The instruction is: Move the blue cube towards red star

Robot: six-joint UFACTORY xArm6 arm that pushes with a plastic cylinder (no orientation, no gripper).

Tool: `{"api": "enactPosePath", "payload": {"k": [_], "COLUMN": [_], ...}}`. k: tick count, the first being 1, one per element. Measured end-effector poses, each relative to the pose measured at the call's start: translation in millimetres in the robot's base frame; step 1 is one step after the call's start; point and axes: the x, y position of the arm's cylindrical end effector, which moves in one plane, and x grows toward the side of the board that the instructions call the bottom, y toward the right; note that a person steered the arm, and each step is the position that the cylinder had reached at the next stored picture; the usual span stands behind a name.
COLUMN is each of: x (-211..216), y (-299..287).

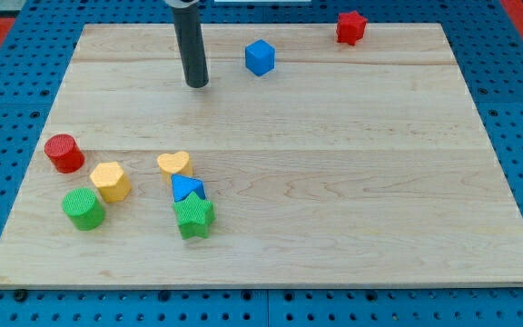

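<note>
The blue cube [260,57] sits near the view's top, a little right of centre. The red star [350,27] lies at the view's top right, near the board's far edge, apart from the cube. My tip [197,84] is the lower end of a dark rod, to the left of the blue cube and slightly lower in the view, with a clear gap between them.
A cluster lies at the view's lower left: a red cylinder [64,153], a yellow hexagon [111,181], a green cylinder [83,209], a yellow heart [175,163], a blue triangular block [188,189] and a green star [194,218]. The wooden board [334,182] rests on a blue pegboard.
</note>
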Motion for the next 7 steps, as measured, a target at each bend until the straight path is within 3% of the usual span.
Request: {"api": "enactPosePath", "payload": {"k": [2, 5, 7], "x": [-13, -69, -11], "y": [50, 82, 121]}}
